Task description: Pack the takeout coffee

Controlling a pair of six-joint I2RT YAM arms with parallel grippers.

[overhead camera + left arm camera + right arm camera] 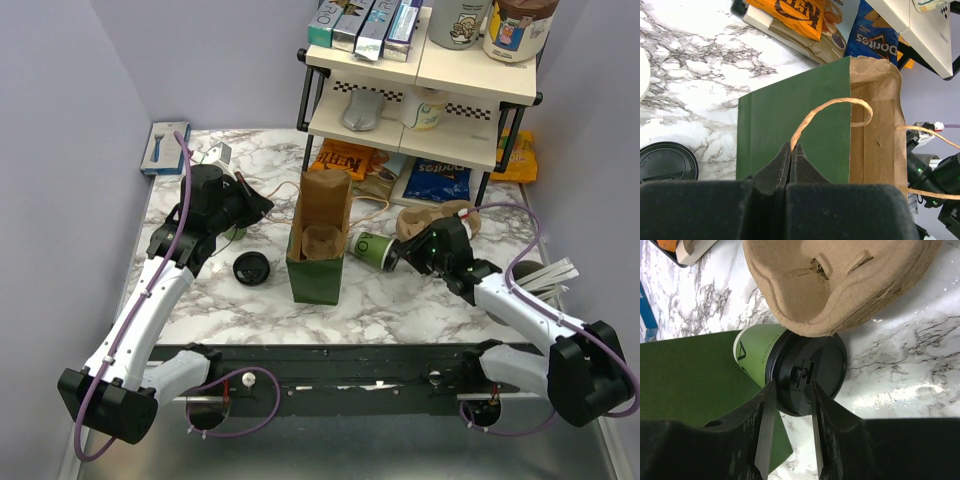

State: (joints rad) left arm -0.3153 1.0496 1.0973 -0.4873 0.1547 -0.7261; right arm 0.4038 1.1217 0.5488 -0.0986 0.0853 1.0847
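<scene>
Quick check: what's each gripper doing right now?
Left gripper: shut on the bag handle.
Right gripper: open, jaws apart right at the lid of the coffee cup, no grip visible.

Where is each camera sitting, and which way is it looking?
Top external: high behind the arms, facing down on the marble table and green bag; both whole arms show.
Left wrist: on the left arm, facing the green bag's side; its left gripper shows, shut on the paper handle.
Right wrist: on the right arm, facing a green cup lying lid-first next to a pulp carrier; its open right gripper shows.
Shared: top and left wrist both see the bag and loose black lid.
</scene>
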